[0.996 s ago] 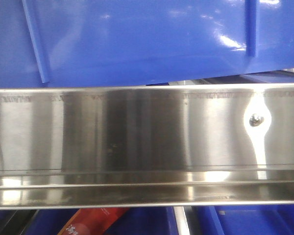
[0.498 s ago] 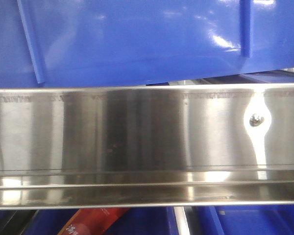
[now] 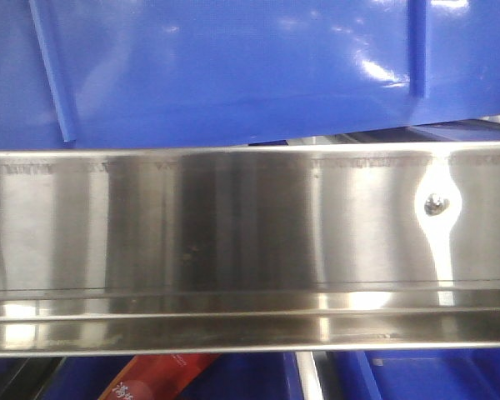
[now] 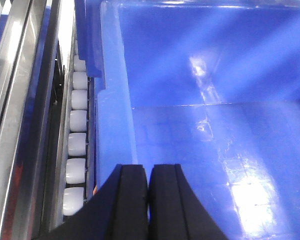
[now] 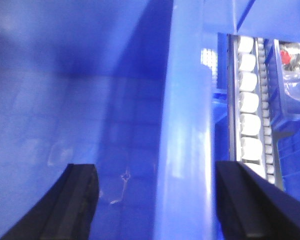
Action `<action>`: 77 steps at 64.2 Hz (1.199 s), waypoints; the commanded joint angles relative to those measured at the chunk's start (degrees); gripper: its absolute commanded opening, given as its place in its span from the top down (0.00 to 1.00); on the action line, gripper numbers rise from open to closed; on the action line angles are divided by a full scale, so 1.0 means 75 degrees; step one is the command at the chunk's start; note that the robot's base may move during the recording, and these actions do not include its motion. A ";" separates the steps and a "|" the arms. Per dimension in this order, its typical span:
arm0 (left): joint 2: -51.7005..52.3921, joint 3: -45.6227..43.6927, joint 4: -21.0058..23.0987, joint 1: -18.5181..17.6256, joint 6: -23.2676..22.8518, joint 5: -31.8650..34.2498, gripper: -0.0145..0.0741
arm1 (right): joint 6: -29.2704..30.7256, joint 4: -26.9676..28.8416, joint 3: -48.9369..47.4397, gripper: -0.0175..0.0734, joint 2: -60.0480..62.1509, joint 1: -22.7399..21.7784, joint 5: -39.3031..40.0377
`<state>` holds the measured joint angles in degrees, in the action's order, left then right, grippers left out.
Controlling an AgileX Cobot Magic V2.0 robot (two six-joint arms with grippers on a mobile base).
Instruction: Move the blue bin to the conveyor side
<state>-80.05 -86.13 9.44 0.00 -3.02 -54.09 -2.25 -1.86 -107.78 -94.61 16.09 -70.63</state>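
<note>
Two arms: left gripper [image 4: 149,172] and right gripper [image 5: 157,170], one per wrist view.
blue bin [image 3: 233,67]: fills the top of the front view, glossy side wall with thin slanted ribs, directly above the steel rail [image 3: 233,242]; its lower edge meets the rail's top line at the left and lifts clear of it toward the right.
left claw: black fingers [image 4: 132,200] pressed flat together, no gap, nothing seen between them; sits over the bin's shiny inner floor, just beside its wall.
right claw: spread wide, straddling the bin's thick rim, one finger inside the bin and one outside; not clamped; contact with the wall, cannot tell.
rail detail: brushed, reflective, one screw [image 3: 434,203] near its right end.
white rollers [image 4: 75,145]: a row in a rack just beside the bin's outer wall, seen in both wrist views.
under the rail: red packet [image 3: 158,379] at the left, small blue crates [image 3: 433,379] at the right.
</note>
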 commanded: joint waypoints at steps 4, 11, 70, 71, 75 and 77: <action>0.0017 -0.0053 0.0086 0.0007 -0.0029 -0.0021 0.84 | -0.0024 -0.0082 0.0003 0.42 -0.0010 -0.0048 0.0089; 0.0017 -0.0053 0.0086 0.0007 -0.0029 -0.0021 0.84 | -0.0024 -0.0082 0.0003 0.42 -0.0010 -0.0099 0.0089; 0.0017 -0.0053 0.0121 0.0007 -0.0029 -0.0021 0.84 | -0.0024 -0.0039 0.0003 0.54 -0.0020 -0.0136 0.0089; 0.0017 -0.0053 0.0121 0.0007 -0.0029 -0.0021 0.84 | -0.0024 -0.0039 0.0003 0.56 -0.0020 -0.0136 0.0089; 0.0017 -0.0053 0.0121 0.0007 -0.0029 -0.0021 0.84 | -0.0024 -0.0039 0.0003 0.65 -0.0020 -0.0136 0.0089; 0.0017 -0.0053 0.0121 0.0007 -0.0029 -0.0021 0.84 | -0.0024 -0.0039 0.0003 0.72 -0.0020 -0.0136 0.0089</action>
<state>-80.05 -86.13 9.80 0.00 -3.02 -54.64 -2.40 -2.54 -107.78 -94.75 15.07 -70.31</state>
